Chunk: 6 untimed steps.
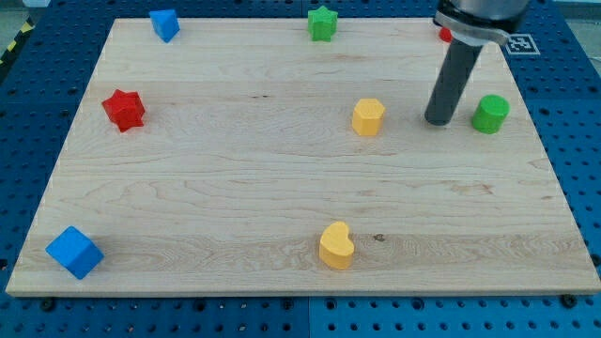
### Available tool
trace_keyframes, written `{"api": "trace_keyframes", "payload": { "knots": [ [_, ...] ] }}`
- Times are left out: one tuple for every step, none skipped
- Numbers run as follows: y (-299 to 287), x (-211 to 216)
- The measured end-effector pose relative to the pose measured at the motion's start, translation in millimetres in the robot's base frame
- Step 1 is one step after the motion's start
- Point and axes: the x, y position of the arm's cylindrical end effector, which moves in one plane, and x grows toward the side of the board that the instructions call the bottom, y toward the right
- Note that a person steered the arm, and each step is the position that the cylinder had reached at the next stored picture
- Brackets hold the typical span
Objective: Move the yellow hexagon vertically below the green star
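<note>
The yellow hexagon [368, 116] stands right of the board's middle, in its upper half. The green star [322, 23] sits at the top edge, up and a little left of the hexagon. My tip [438, 120] rests on the board to the right of the yellow hexagon, with a clear gap between them, and just left of a green round block [490, 113].
A yellow heart [336, 246] lies near the bottom edge. A red star [123, 109] is at the left, a blue block [164, 24] at the top left, a blue cube [73, 252] at the bottom left. A small red block [445, 34] is partly hidden behind the arm.
</note>
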Motion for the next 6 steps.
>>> {"api": "trace_keyframes", "payload": {
  "knots": [
    [0,0],
    [-18,5],
    [-60,16],
    [-101,16],
    [-104,24],
    [-97,66]
  ]
}}
